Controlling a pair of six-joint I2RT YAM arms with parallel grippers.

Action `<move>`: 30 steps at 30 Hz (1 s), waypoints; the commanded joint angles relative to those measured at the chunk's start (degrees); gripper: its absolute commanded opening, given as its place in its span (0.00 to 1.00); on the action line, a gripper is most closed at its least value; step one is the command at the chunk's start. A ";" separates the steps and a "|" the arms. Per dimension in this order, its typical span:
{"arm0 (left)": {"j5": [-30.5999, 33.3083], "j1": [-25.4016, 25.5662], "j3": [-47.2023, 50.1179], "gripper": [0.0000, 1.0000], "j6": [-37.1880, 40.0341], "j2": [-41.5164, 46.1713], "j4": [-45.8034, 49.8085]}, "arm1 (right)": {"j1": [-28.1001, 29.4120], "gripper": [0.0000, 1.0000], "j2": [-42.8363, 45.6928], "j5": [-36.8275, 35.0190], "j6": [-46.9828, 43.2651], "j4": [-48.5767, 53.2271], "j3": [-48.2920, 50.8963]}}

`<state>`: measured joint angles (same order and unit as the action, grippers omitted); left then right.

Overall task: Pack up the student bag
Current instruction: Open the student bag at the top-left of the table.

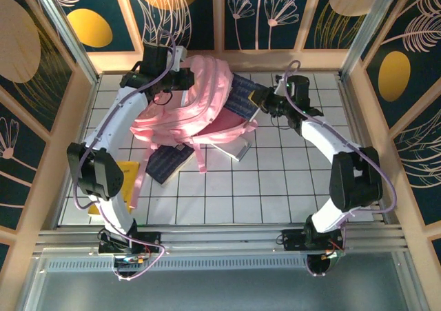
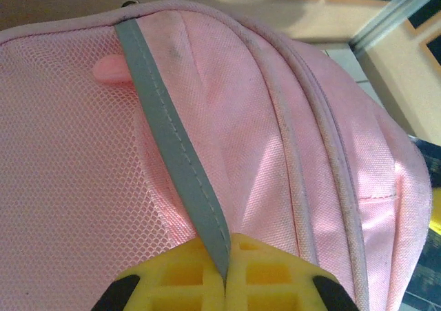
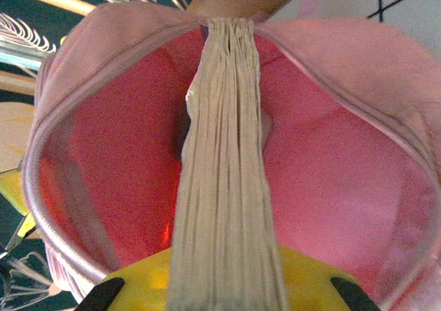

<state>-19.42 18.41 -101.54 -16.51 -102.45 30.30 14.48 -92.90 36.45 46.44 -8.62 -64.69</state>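
The student bag (image 1: 186, 111), a big soft pink backpack, lies at the back middle of the table with its mouth toward the right. My left gripper (image 2: 226, 283) is shut on a grey strip (image 2: 172, 138) sewn beside the bag's mesh pocket (image 2: 62, 187), at the bag's back-left corner (image 1: 180, 76). My right gripper (image 1: 265, 103) is shut on a dark blue book (image 1: 241, 94). Its cream page edges (image 3: 227, 187) run from the right gripper's jaws (image 3: 224, 283) into the bag's open mouth (image 3: 331, 173), between the pink rims.
A second dark blue notebook (image 1: 169, 161) lies in front of the bag, partly under a pink strap (image 1: 200, 156). A pale flat item (image 1: 234, 147) pokes out beneath the bag. A yellow item (image 1: 131, 176) sits by the left arm. Wooden walls surround the tiled table (image 1: 275, 187).
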 commanded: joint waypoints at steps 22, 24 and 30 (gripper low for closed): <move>11.00 10.86 -5.34 0.66 1.73 2.14 9.77 | 10.46 0.00 -2.36 11.66 20.46 -31.66 -2.02; 13.26 11.80 -5.83 0.66 2.24 1.42 10.70 | 10.85 0.00 -2.41 11.46 20.45 -31.65 -2.02; 23.88 14.17 -6.60 0.61 3.51 -0.54 12.85 | 11.46 0.00 -2.34 11.41 20.80 -32.15 -1.85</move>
<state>-3.49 31.59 -106.78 -14.59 -102.26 40.32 24.91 -95.70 45.12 66.46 -32.23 -65.19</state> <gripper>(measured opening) 0.618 0.134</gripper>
